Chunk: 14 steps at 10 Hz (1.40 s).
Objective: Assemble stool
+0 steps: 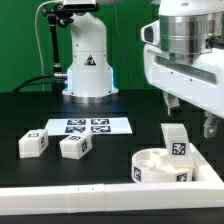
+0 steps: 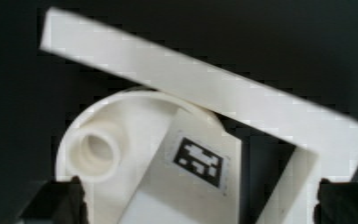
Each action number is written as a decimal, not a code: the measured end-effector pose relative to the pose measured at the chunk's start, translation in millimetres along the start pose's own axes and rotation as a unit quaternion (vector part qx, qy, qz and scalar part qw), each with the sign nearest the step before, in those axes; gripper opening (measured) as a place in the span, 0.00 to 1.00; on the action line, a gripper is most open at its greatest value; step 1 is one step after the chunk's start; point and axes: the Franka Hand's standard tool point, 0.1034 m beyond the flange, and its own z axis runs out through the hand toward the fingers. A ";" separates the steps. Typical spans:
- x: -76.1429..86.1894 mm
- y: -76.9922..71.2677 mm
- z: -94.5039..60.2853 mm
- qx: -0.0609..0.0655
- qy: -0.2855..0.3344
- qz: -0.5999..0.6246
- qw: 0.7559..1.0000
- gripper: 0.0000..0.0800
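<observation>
Hand (image 1: 190, 113) spread wide and empty over upright leg (image 1: 176, 140) in round seat (image 1: 160, 176), loose legs (image 1: 33, 143) near marker board (image 1: 87, 126)

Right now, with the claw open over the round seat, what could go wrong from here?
1. One leg stands upright on the seat, just under the open claw. I cannot tell whether it is fixed, so a sideways move of the claw might knock it over.
2. The seat lies close to the border wall; a push toward the wall could jam the seat against it.
</observation>
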 end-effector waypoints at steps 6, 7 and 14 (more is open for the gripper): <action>-1.2 -4.6 -8.6 -0.005 0.010 -0.290 0.957 0.81; -1.0 -4.5 -8.6 -0.006 0.010 -0.332 0.943 0.81; 11.5 -7.4 -14.6 -0.015 0.049 -0.686 0.726 0.81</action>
